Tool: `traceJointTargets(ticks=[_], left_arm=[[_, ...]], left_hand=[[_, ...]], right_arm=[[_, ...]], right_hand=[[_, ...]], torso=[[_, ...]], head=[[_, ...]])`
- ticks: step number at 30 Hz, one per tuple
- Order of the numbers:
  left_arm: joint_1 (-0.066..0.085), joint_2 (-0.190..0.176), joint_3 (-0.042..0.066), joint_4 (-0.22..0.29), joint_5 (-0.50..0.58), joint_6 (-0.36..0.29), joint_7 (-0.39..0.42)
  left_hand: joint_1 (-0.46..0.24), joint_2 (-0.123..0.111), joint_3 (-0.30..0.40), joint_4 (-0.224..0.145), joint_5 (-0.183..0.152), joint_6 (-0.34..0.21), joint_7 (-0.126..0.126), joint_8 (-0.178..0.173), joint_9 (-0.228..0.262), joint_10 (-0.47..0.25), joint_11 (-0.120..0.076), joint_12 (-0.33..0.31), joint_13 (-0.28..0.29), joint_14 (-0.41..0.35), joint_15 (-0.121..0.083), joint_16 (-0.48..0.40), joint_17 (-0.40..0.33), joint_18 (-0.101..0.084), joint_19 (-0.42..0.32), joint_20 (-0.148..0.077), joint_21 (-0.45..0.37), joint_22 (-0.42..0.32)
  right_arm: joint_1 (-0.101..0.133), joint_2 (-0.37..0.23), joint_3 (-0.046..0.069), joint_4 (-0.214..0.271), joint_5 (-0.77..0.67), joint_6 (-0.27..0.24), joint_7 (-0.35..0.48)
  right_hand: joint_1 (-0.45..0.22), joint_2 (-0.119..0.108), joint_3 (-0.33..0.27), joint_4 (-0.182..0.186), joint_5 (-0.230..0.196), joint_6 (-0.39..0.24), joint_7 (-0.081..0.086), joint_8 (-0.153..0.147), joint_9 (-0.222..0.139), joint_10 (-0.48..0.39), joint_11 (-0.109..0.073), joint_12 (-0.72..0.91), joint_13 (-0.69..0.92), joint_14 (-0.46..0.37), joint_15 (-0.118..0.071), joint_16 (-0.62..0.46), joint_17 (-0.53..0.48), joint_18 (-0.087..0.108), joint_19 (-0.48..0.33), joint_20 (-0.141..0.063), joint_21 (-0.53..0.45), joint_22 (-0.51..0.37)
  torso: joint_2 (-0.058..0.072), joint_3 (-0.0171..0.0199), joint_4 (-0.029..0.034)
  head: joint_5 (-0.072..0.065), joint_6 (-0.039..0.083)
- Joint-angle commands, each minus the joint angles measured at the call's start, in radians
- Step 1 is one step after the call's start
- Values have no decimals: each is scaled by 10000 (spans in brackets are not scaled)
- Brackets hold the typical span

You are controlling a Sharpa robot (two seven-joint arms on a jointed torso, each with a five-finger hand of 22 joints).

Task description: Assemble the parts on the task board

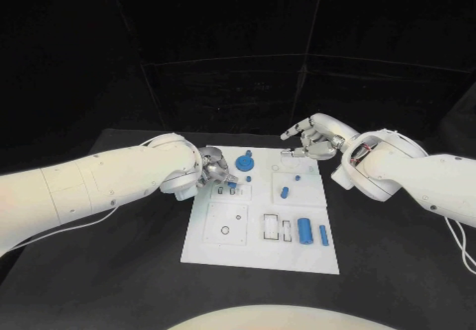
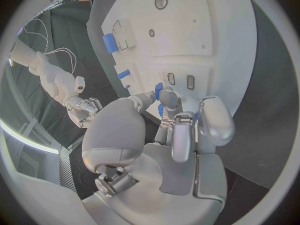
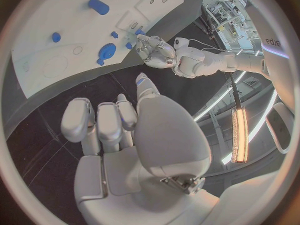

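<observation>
The counter [image 1: 119, 275] is black and matte, with straight edges at its far side. Behind it hangs a black backdrop [image 1: 238, 62] of dark panels crossed by thin seams. In the right wrist view, a long glowing light strip [image 3: 238, 135] runs beside shelving crowded with equipment [image 3: 228, 7].

Left arm comes in from around 9 o'clock and the left hand [image 1: 217, 173] sits at the board's left edge, fingers curled in around a small blue part [image 1: 231, 183] pinched at the fingertips [image 2: 164, 107]. Right arm reaches in from 3 o'clock; the right hand [image 1: 316, 139] hangs up at 1 o'clock, fingers [image 3: 100, 122] bent together, holding nothing.
</observation>
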Motion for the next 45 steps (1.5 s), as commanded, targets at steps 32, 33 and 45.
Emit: traceJointTargets(ticks=[32,33,45], left_arm=[[-190,236,1,-177,-875,564,-339],[-190,246,1,-189,-877,579,-350],[-191,318,0,-293,-881,551,-474]], left_hand=[[13,-278,1677,-2010,225,64,-104,113,33,234,-44,71,-7,1046,-88,87,2588,-136,65,-73,80,103],[11,-279,1673,-2010,226,65,-105,114,34,235,-44,69,-11,1045,-88,86,2585,-137,65,-74,81,104],[-30,-236,1633,-1971,240,72,-109,128,36,248,-45,65,-27,1035,-89,63,2538,-139,69,-76,86,118]], right_arm=[[21,43,6,-16,-38,110,41],[21,46,6,-17,-38,113,42],[21,61,6,-30,-38,133,46]], right_hand=[[-56,152,-88,22,103,91,3,30,-10,-7,-29,-29,-11,47,-63,-62,-3,181,-27,-37,-74,-26],[-56,152,-88,22,103,91,3,30,-10,-7,-29,-29,-11,47,-63,-62,-3,181,-27,-37,-74,-26],[-70,167,-95,32,114,94,3,32,-10,-6,-29,-28,-11,48,-63,-64,-4,181,-26,-38,-76,-27]], torso=[[11,11,1],[11,12,1],[6,15,0]], head=[[31,-88],[30,-90],[8,-50]])
